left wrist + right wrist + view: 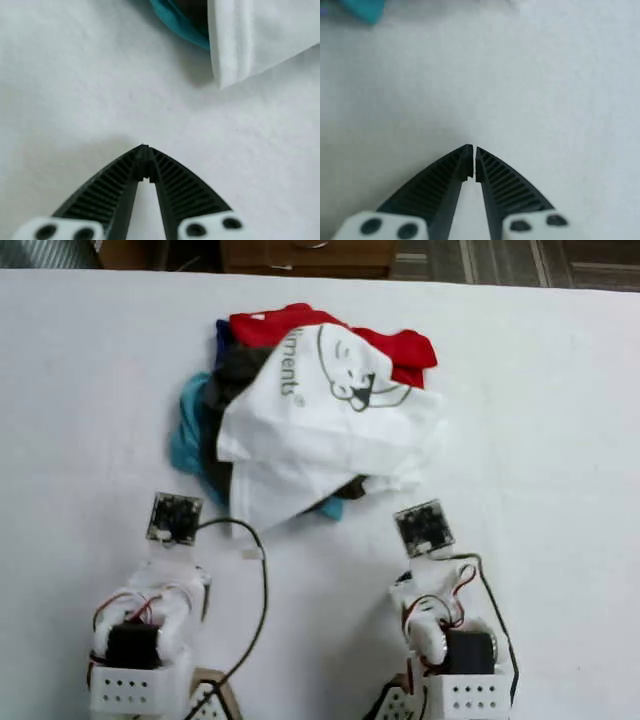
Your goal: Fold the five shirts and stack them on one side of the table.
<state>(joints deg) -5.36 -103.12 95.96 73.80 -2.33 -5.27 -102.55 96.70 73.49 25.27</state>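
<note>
Your five shirts lie unfolded in one heap at the middle of the table (540,440), nearer its far edge than its near one. The white shirt (320,410) is spread on top, printed side up. The red shirt (270,325) shows at the heap's far side, a blue shirt (222,335) peeks out beside it, the dark shirt (235,370) lies under the white one, and the teal shirt (185,435) sticks out on the left. Both your arms sit at the near edge, just short of the heap. Your left gripper (145,150) hangs over bare table with its jaws together, a white hem and a teal fold just ahead of it. Your right gripper (471,150) has its jaws drawn together too, holding nothing. A black cable (262,590) loops across the table between the arms.
</note>
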